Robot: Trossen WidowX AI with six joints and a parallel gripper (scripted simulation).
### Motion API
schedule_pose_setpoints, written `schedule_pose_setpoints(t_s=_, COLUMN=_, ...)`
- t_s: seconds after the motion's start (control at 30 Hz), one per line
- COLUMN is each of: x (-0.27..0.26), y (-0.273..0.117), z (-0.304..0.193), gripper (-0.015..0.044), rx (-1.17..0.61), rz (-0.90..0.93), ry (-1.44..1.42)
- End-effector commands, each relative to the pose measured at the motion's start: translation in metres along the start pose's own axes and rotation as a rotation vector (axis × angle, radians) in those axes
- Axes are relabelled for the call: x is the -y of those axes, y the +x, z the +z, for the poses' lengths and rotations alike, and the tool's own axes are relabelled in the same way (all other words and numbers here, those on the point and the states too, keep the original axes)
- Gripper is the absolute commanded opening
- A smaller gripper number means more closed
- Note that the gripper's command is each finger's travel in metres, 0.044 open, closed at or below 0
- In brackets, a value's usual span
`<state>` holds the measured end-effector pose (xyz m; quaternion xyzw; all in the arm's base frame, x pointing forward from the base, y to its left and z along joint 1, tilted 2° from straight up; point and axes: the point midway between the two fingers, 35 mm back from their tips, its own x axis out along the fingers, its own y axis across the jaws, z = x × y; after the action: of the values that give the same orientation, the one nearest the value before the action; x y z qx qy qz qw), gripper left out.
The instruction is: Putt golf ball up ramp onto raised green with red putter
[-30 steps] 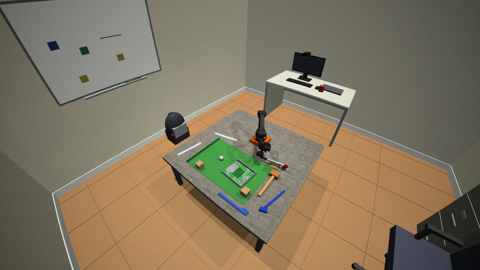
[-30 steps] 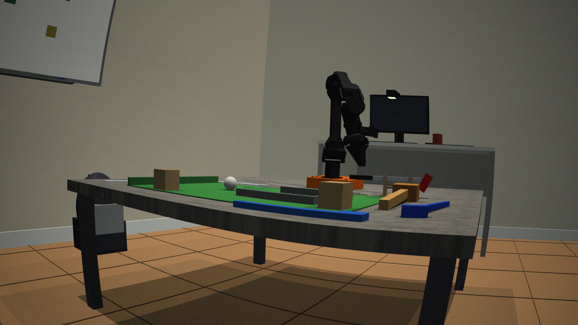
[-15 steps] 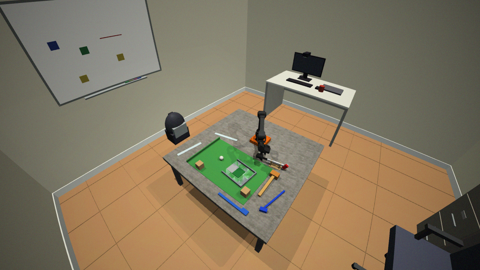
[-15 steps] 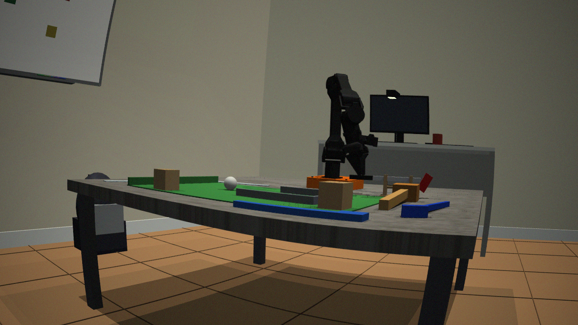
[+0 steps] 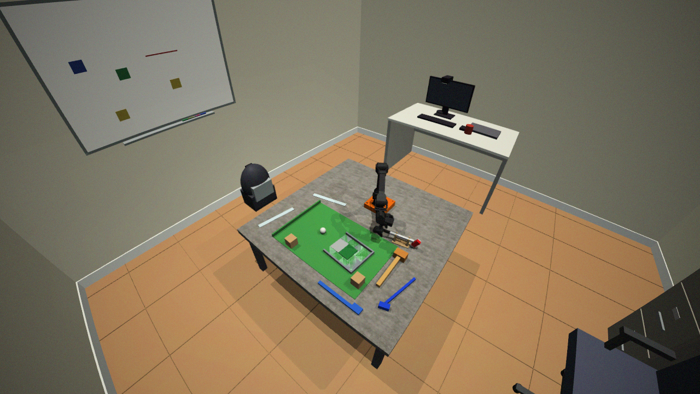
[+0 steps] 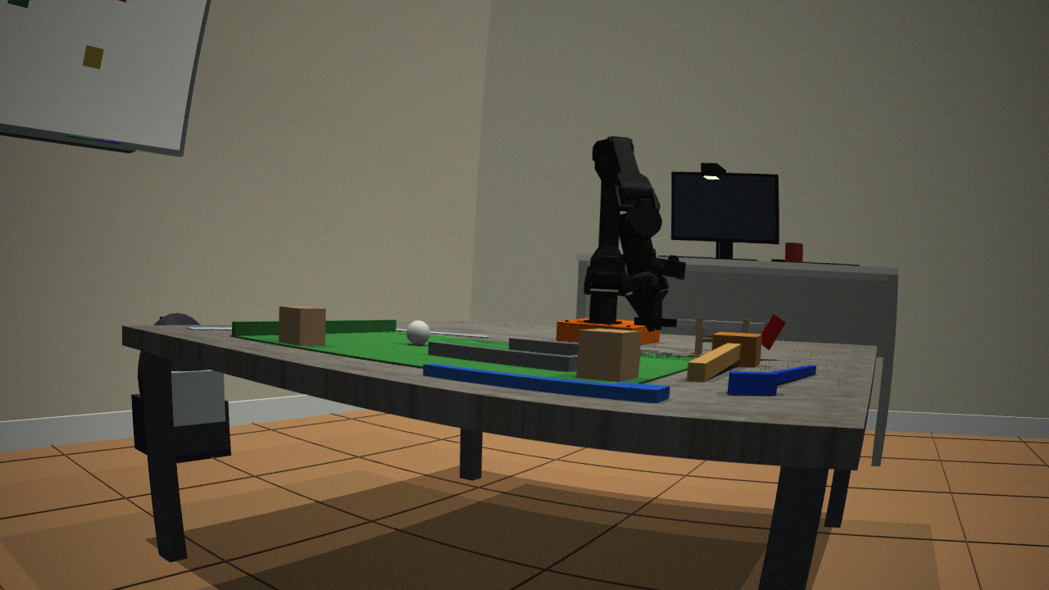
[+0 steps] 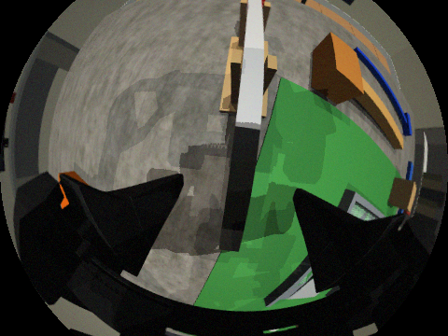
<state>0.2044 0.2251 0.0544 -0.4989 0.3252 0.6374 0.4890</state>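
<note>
Can't read any text, labels or numbers anywhere from my end; the whiteboard [image 5: 117, 73] only has plain coloured squares and a red line.

Grey table [image 5: 440, 215], green mat [image 5: 303, 235], blue putter [image 5: 396, 295], wooden mallet [image 5: 392, 266]

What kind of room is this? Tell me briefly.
Probably an office or lab room set up for robot trials: a whiteboard on the wall, a desk with a monitor, and a low table carrying an arm and a mini-golf mat.
</note>
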Motion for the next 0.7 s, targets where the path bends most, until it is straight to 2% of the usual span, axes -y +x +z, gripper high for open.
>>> schedule_pose_setpoints(t_s=0.0, x=-0.0024, y=0.0087, z=-0.0042, gripper=0.0440, rx=-0.010, rz=0.011, ry=0.009)
schedule_pose_setpoints(t_s=0.33, x=-0.0028, y=0.0169, z=-0.0066, gripper=0.0440, rx=-0.010, rz=0.011, ry=0.009)
schedule_pose_setpoints(t_s=0.67, x=-0.0015, y=0.0140, z=-0.0044, gripper=0.0177, rx=-0.002, rz=0.006, ry=0.002)
